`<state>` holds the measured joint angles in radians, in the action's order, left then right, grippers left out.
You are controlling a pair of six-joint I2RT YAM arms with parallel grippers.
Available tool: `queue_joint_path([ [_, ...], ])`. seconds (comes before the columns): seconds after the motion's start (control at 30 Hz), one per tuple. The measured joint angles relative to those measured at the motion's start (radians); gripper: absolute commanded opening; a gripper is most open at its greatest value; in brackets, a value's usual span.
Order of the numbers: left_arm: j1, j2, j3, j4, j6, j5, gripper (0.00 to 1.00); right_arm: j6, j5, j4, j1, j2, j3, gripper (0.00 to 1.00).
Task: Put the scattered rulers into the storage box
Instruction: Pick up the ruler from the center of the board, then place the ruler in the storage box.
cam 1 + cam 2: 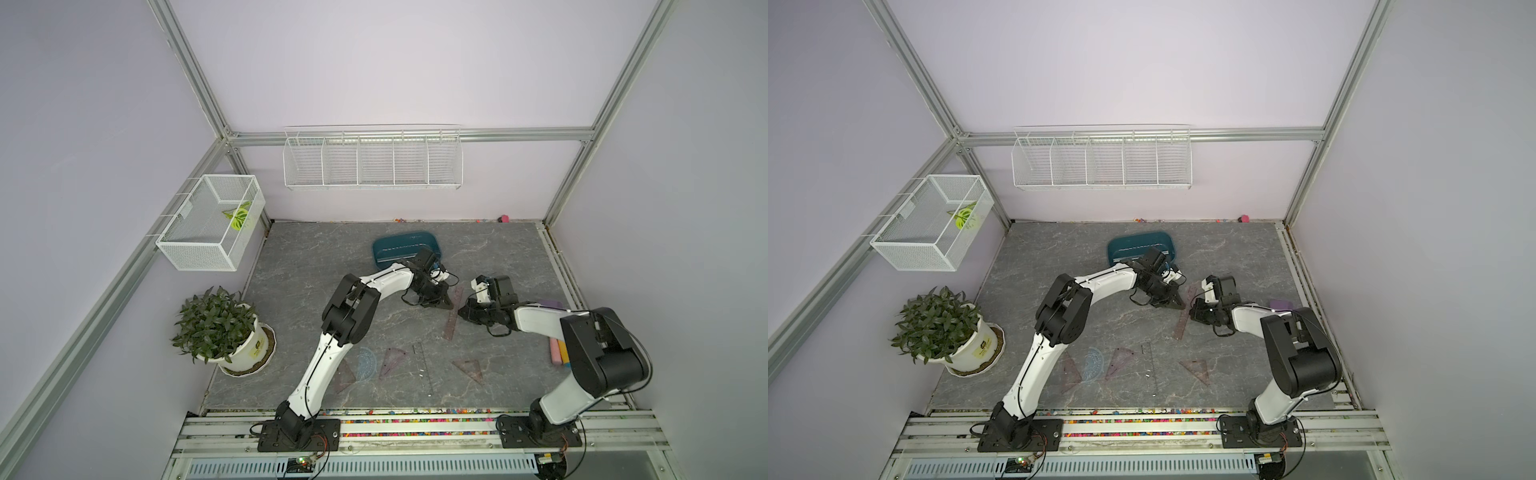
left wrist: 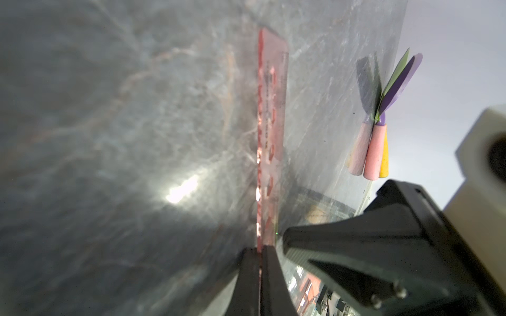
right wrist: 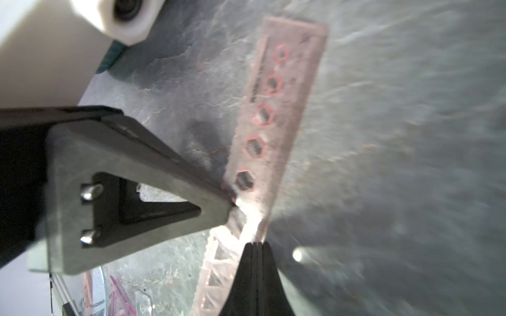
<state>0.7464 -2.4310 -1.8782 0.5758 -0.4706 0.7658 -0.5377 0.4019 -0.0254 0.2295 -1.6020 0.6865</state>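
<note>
Writing: print on brown ruler (image 3: 273, 123) & pot label (image 1: 255, 348) too blurred, I cannot read them.
My left end effector (image 2: 260, 247): closed, it pinches the ruler edge.
My right end effector (image 3: 254, 245): closed, tips touch the ruler; grip unclear.
Ruler pos.: held just above desk (image 1: 299, 266), near storage box (image 1: 395, 245), outside it.
</note>
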Motion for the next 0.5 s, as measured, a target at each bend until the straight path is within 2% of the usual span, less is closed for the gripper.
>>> queue_joint_path([
  [0.2, 0.014, 0.040, 0.014, 0.029, 0.014, -0.032, 0.00, 0.014, -0.008, 0.066, -0.055, 0.129, 0.000, 0.03],
  [0.5, -0.009, 0.151, 0.031, 0.030, -0.018, -0.055, 0.00, 0.015, -0.008, 0.078, -0.062, 0.134, -0.003, 0.03],
])
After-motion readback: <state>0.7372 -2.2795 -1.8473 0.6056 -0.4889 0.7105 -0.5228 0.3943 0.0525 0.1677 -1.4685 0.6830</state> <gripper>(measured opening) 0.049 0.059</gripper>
